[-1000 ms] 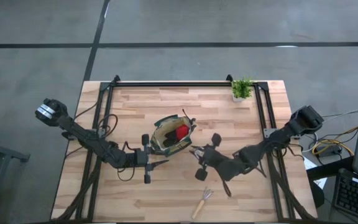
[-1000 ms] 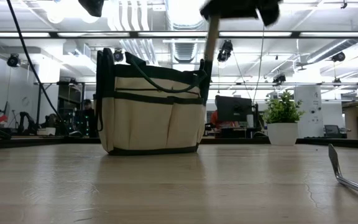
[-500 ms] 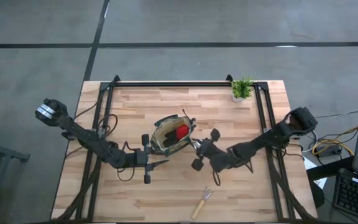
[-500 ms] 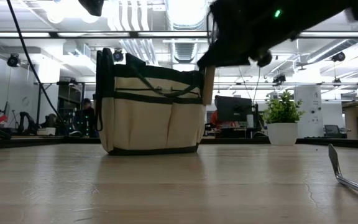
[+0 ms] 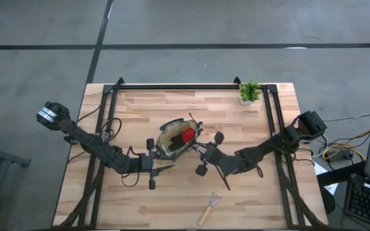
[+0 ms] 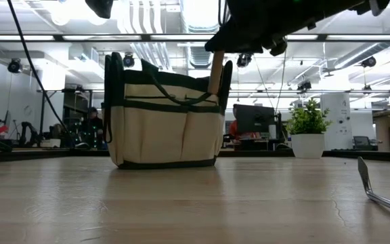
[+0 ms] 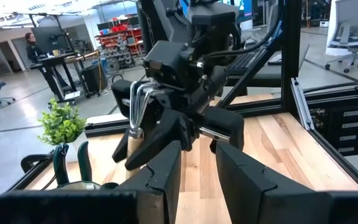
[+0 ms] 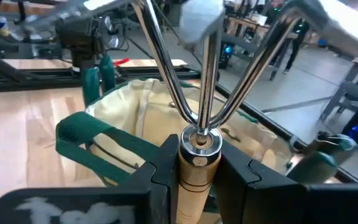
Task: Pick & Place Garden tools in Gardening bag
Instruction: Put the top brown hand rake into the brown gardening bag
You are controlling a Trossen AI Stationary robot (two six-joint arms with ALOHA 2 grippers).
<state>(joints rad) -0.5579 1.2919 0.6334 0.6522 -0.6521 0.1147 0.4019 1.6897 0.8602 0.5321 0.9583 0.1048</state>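
1. The gardening bag stands upright near the middle of the tabletop, its mouth open to the high view, with a red item already lying inside it.
2. The right gripper hangs just beside the bag's rim, on the side facing the right arm. Its jaws are clamped on the wooden handle of a three-pronged hand fork.
3. The right wrist view shows the handle pinched between the jaws and the metal prongs pointing up above them; held this way, the tool might not drop straight in on release.
4. The low view shows the wooden handle at the bag's top edge, so the tool appears to be at the point of entering.
5. The left gripper waits high by the bag's near side, on the left arm's side. Its jaws are parted and hold nothing, perhaps ready to steady the bag.
6. Another wooden-handled rake lies on the tabletop well apart from the bag, not yet collected.
7. A small potted plant stands at the far corner, away from the bag.
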